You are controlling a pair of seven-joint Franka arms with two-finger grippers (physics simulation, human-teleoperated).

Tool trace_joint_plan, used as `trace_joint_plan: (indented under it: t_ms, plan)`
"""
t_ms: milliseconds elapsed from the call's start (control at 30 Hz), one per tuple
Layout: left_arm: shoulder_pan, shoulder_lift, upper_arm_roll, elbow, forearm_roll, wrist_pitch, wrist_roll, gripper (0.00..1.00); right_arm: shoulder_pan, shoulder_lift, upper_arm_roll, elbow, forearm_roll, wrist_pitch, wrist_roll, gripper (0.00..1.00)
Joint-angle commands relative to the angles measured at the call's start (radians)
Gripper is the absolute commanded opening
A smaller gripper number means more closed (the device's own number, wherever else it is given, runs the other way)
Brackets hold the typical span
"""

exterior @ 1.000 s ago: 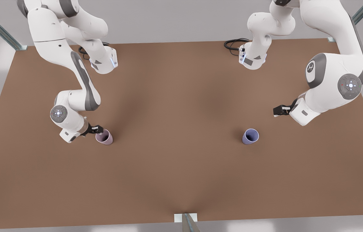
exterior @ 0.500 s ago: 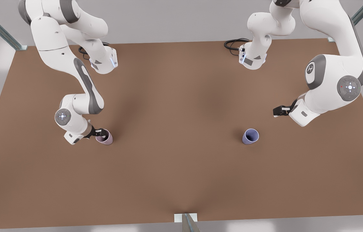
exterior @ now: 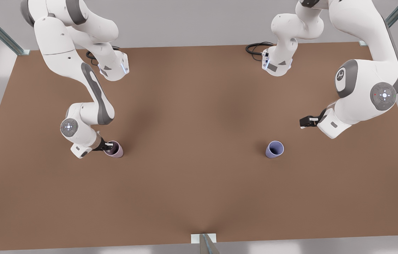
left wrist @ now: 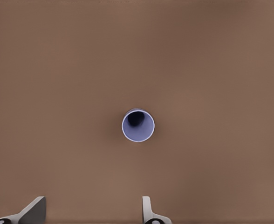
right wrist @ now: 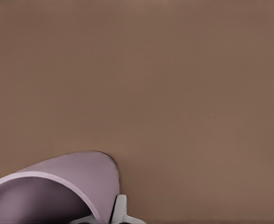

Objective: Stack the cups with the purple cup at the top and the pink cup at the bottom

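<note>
- The right hand (exterior: 106, 145), on the front view's left, gripped the rim of the pink cup (exterior: 115, 149), one finger (right wrist: 119, 210) outside its wall.
- The pink cup stood upright on the desk (exterior: 191, 183).
- The purple cup (exterior: 274, 149) stood well apart, right of centre.
- The left hand (exterior: 303, 122) hovered beyond it, fingers (left wrist: 148, 212) spread apart.

both arms are showing glossy white shells with grey joint bands and round grey caps carrying small lit dots. black cables are coiling at the bases, and the wrists are ending in dark jaws.
</note>
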Motion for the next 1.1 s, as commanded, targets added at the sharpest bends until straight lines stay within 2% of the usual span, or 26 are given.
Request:
trace_joint_plan:
  t_ms: [0,100,367,600,767,833,900,1000,1067]
  plan:
    - [0.0,0.0,0.0,0.005,0.001,0.0,-0.007,1.0,0.014,-0.033,0.0,0.011,-0.004,-0.043,0.012,0.21]
    - [0.0,-0.002,0.0,0.005,0.001,0.0,-0.01,1.0,0.019,-0.081,0.0,0.019,-0.004,-0.077,0.011,0.21]
    - [-0.001,0.005,0.0,0.005,0.001,0.0,-0.01,1.0,0.238,-0.067,0.0,0.113,-0.004,-0.132,0.199,0.21]
    - [0.0,0.005,0.0,0.005,0.001,-0.002,-0.012,1.0,0.427,0.016,0.005,0.238,-0.004,-0.146,0.534,0.21]
    - [-0.006,0.006,-0.011,0.005,-0.001,-0.008,-0.015,1.0,0.559,0.141,0.009,0.401,-0.006,-0.172,0.756,0.21]
    - [-0.029,0.037,-0.011,-0.014,0.001,0.059,-0.01,1.0,0.588,0.194,0.012,0.47,-0.008,-0.173,0.834,0.21]
    - [-0.062,0.06,-0.012,-0.092,0.001,0.234,-0.013,1.0,0.623,0.243,0.014,0.518,-0.011,-0.172,0.886,0.21]
    - [-0.073,0.136,-0.012,-0.1,0.001,0.32,-0.002,1.0,0.629,0.281,0.014,0.513,-0.015,-0.169,0.871,0.21]
    - [-0.064,0.144,-0.012,-0.186,0.001,0.455,-0.001,1.0,0.646,0.307,0.014,0.518,-0.014,-0.157,0.88,0.21]
